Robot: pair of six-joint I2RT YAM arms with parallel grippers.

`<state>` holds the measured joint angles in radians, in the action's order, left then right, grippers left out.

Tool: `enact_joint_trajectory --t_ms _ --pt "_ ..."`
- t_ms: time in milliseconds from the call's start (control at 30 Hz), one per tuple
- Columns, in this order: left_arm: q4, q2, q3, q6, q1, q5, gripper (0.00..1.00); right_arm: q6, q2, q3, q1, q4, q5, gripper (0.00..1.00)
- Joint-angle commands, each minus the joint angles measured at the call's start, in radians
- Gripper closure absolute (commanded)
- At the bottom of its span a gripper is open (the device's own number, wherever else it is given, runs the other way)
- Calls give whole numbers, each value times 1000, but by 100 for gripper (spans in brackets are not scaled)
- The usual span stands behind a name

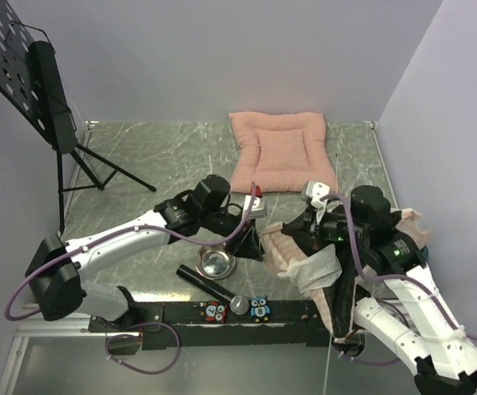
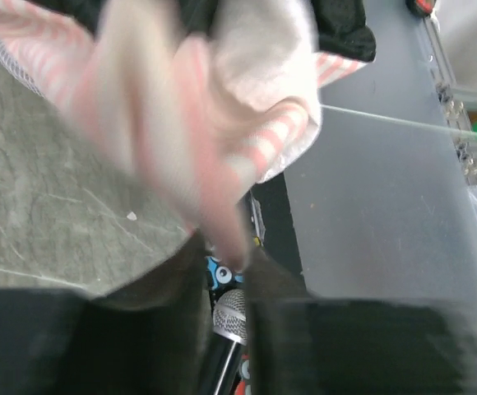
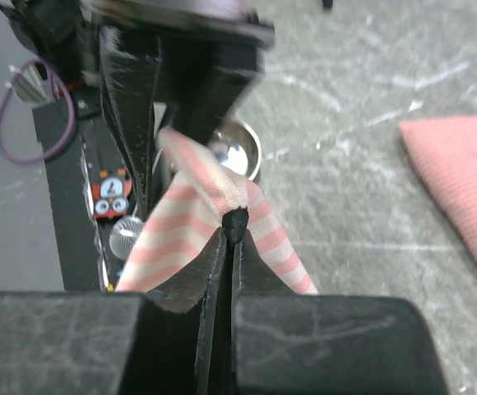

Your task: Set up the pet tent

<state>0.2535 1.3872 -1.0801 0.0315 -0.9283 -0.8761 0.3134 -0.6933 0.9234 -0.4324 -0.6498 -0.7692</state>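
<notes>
The pet tent (image 1: 308, 265) lies crumpled at the front right of the table, pink-and-white striped with white mesh and black parts. My left gripper (image 1: 252, 233) reaches in from the left and is opening at a fold of the striped fabric (image 2: 222, 222). It also shows in the right wrist view (image 3: 169, 123), opening beside the same strip. My right gripper (image 1: 302, 225) is shut on the tent's black-edged fabric (image 3: 235, 220). A short strip of striped fabric hangs from the right gripper, well above the table.
A plain pink quilted cushion (image 1: 280, 151) lies at the back. A metal bowl (image 1: 215, 263), a microphone (image 1: 212, 287) and two owl toys (image 1: 257, 307) sit near the front edge, below the grippers. A black music stand (image 1: 51, 107) stands at the far left.
</notes>
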Motion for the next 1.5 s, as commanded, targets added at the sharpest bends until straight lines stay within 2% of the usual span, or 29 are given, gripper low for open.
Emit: enact_joint_trajectory --t_ms 0,100,267,433,633,733,900,1067,1167,1233,1267,1467 --pt "-190 -92 123 -197 48 -55 62 -51 52 -1 -6 99 4 100" --pt "-414 -175 235 -344 100 -58 48 -76 63 3 -6 116 1 100" --pt "-719 -304 367 -450 117 -6 40 -96 69 15 -5 121 -5 100" --pt "-833 -312 391 -525 117 120 40 -131 78 12 -3 145 -8 100" --pt "-1055 -238 424 -620 112 120 43 -143 80 17 -5 151 -12 100" --pt "-1095 -228 440 -619 112 132 47 -142 83 22 -5 145 -15 100" --pt "-1119 -197 425 -619 100 86 64 -146 78 20 -5 148 -25 100" --pt "-1145 -174 413 -631 88 71 70 -149 75 19 -5 151 -31 100" --pt "-1146 -162 408 -640 86 46 83 -148 72 20 -5 150 -33 100" --pt "-1149 -155 407 -647 88 20 99 -143 71 25 -5 144 -38 100" --pt "-1137 -152 401 -644 83 -3 99 -139 67 28 -5 141 -39 100" --pt "-740 -136 287 -434 39 -70 99 -68 41 49 -5 85 -62 100"
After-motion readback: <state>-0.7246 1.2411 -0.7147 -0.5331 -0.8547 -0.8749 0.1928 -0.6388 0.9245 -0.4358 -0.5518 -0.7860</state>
